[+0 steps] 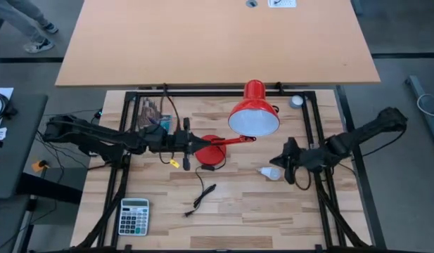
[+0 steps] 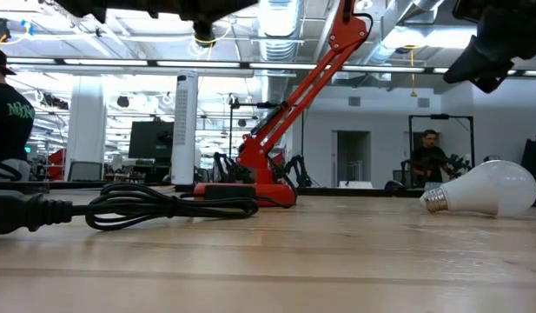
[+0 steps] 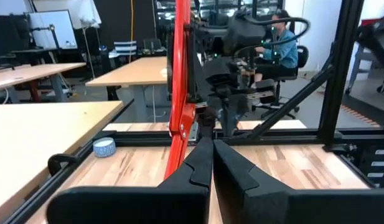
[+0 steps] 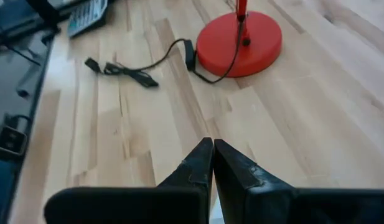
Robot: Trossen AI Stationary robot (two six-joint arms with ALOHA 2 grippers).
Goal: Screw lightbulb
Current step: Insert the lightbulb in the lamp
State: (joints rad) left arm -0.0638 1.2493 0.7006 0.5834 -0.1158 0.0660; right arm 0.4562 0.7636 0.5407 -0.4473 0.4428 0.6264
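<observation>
White and unscrewed, the lightbulb [image 1: 270,173] lies on its side on the desk [image 1: 259,218], just beside the right end effector [image 1: 290,167] and a little ahead of its tips; nothing is gripping it. From the right wrist view that end effector's two dark fingers [image 4: 198,163] are pressed together with nothing between them, so it is closed and empty. The left end effector [image 1: 190,144] hovers over by the red lamp's arm [image 1: 231,141], its fingers also closed on nothing as far as I can see, with the lamp base [image 1: 212,150] just beyond its tips. The red lamp shade [image 1: 254,117] sits well apart from the bulb, up past the right end effector, facing upward. To my eye the job has barely begun: the bulb has yet to be picked up, carried to the shade's socket and twisted in
</observation>
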